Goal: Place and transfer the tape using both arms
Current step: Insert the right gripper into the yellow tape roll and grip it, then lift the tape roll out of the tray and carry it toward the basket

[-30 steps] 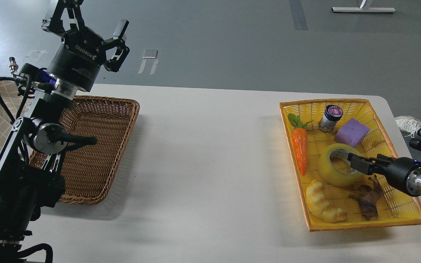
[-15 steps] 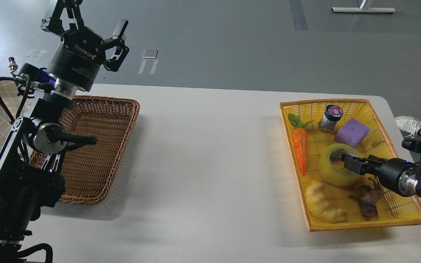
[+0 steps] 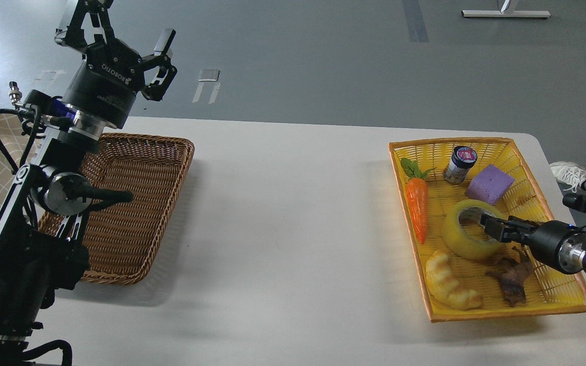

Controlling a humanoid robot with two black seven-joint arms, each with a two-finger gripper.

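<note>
The tape (image 3: 463,239), a translucent yellow roll with a grey-white core, lies in the yellow basket (image 3: 506,312) on the right of the table. My right gripper (image 3: 490,226) reaches in from the right edge and sits at the roll's right rim, over its core. It is dark and seen nearly end-on, so its fingers cannot be told apart. My left gripper (image 3: 120,29) is held high at the far left, above the brown wicker basket (image 3: 135,203), open and empty.
The yellow basket also holds a toy carrot (image 3: 417,208), a small jar (image 3: 460,163), a purple block (image 3: 490,184), a ridged bread toy (image 3: 448,287) and a dark brown object (image 3: 509,277). White table (image 3: 293,229) lies between the baskets. A shoe (image 3: 570,173) shows at the right.
My right gripper moved a little left onto the tape's rim, then held there. The tape has stayed in the basket. My left arm shifted slightly left.
</note>
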